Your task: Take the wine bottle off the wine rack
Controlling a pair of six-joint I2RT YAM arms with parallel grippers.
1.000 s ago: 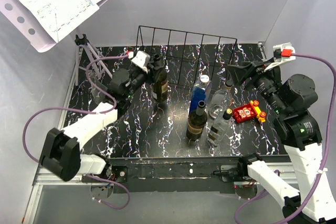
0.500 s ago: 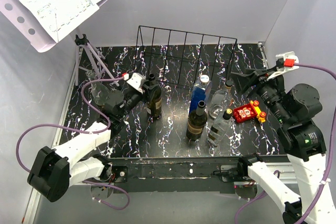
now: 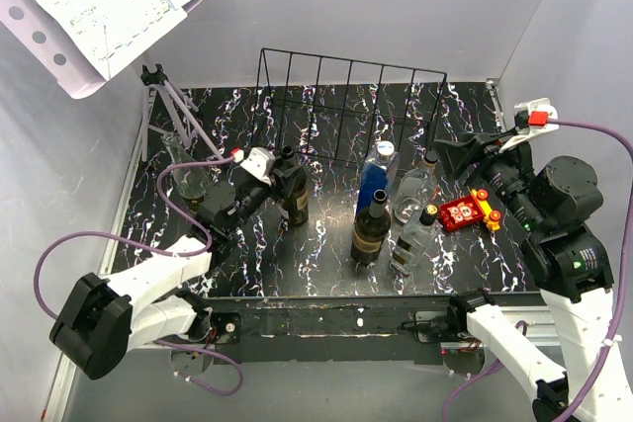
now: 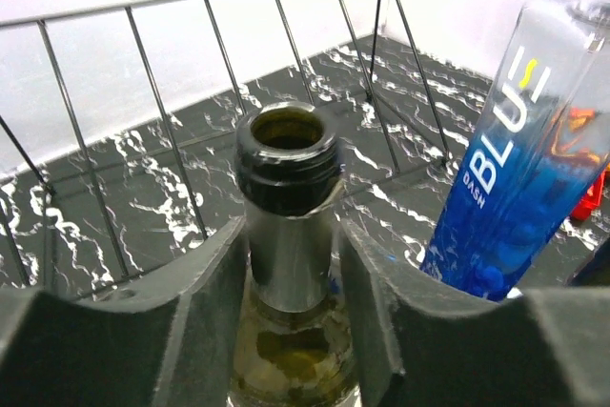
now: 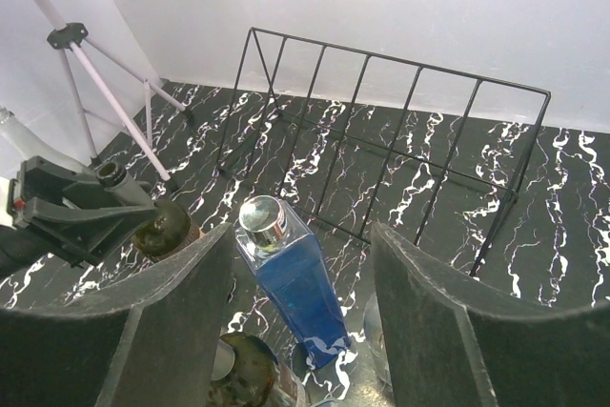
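A dark wine bottle (image 3: 292, 188) with an open black mouth stands upright on the table in front of the left end of the black wire wine rack (image 3: 348, 106), outside it. My left gripper (image 3: 269, 177) is opening around its neck. In the left wrist view the neck (image 4: 289, 226) stands loose between the parting pads (image 4: 214, 312), with the rack's bars (image 4: 191, 92) behind. My right gripper (image 3: 457, 148) hangs open and empty above the right side. In the right wrist view its jaws stand wide apart over a blue bottle (image 5: 291, 283), and the rack (image 5: 400, 131) holds no bottles.
A blue bottle (image 3: 375, 181), a clear bottle (image 3: 413, 191), a brown bottle (image 3: 371, 229) and a black-capped clear bottle (image 3: 415, 239) stand mid-table. A red toy (image 3: 465, 212) lies at the right. A tripod (image 3: 173, 111) and a glass bottle (image 3: 188, 173) are at the left.
My left gripper has drawn the wine bottle forward, away from the rack's left end, mostly in the first half second. The right gripper shifted slightly.
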